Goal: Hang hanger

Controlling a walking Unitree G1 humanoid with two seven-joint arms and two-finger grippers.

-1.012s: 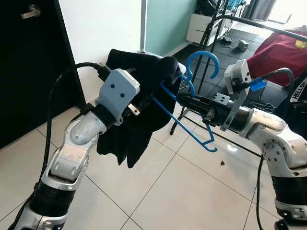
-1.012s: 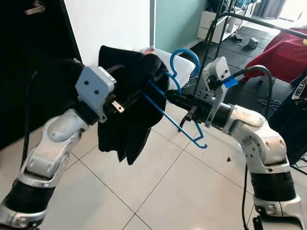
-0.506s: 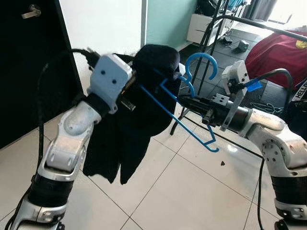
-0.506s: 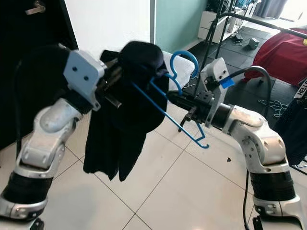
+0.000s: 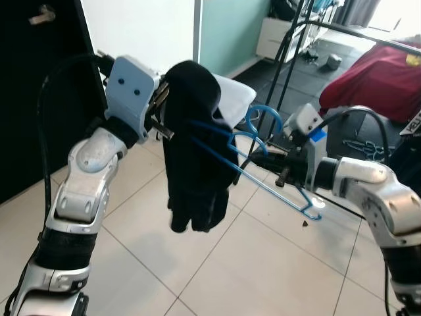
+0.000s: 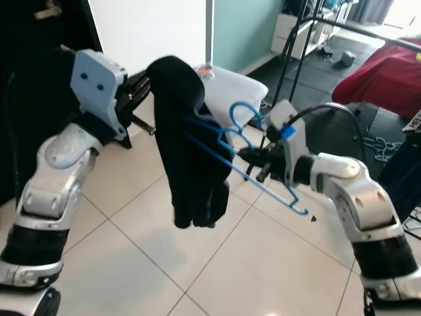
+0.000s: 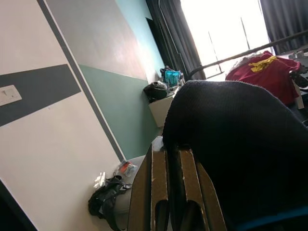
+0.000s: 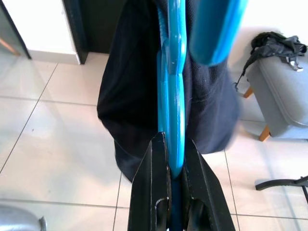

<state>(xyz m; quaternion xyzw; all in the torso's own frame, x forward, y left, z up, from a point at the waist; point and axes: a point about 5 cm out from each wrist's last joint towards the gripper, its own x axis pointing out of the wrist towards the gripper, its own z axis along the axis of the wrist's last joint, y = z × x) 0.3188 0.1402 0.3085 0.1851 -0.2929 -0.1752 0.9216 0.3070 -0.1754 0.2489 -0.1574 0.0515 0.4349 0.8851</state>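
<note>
A blue plastic hanger is held out in front of me, its hook up near the right hand. My right gripper is shut on the hanger just below the hook; the right wrist view shows the blue bar pinched between both fingers. A black garment is draped over the hanger's far left end and hangs down limp. My left gripper is raised at the garment's top, shut on the cloth; in the left wrist view the black fabric covers its fingertips.
A black clothes rack stands at the back right with a red cloth behind it. A black door is at the left, and a white cushion lies behind the garment. A grey stool carries a black bag. Tiled floor lies below.
My left arm has swung up and to the left, and the garment has gone from a bunched heap to hanging straight. The right gripper has lowered and the hanger's bar has moved right.
</note>
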